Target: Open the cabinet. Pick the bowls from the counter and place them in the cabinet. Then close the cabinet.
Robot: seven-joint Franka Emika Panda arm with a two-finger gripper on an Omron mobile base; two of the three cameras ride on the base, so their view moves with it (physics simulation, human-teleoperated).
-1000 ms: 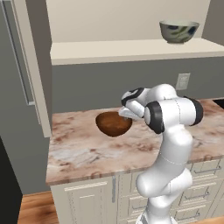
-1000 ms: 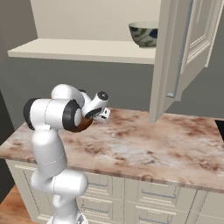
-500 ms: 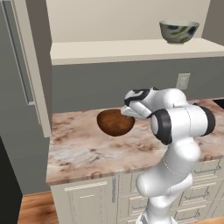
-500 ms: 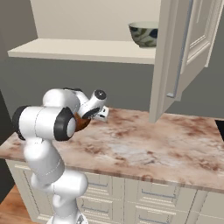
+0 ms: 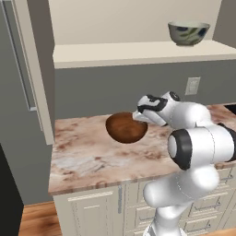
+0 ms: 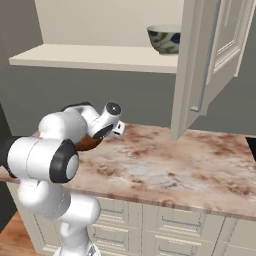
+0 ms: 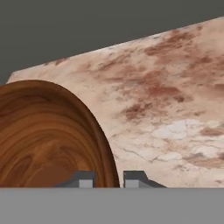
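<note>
My gripper (image 5: 139, 117) is shut on the rim of the reddish-brown wooden bowl (image 5: 125, 128), which hangs tilted on its side just above the counter (image 5: 87, 154). From the hand camera the wooden bowl (image 7: 43, 140) fills the lower left, its rim pinched between my gripper's (image 7: 109, 179) tips. From the right, my arm hides most of the wooden bowl (image 6: 88, 144). The pale grey-green bowl (image 5: 188, 33) stands on the shelf of the cabinet (image 5: 138, 51), at its right end. The cabinet door (image 6: 200, 65) hangs open over the counter (image 6: 175, 165).
The cabinet's other door (image 5: 32, 69) stands open at the left. A wall outlet (image 5: 192, 85) sits on the grey backsplash. Cream base cupboards with drawers (image 6: 175, 227) run under the counter. The grey back wall runs on past the counter's left end.
My elbow has swung out to the right and nearer the cameras. The wooden bowl stays gripped and has drifted only slightly to the right.
</note>
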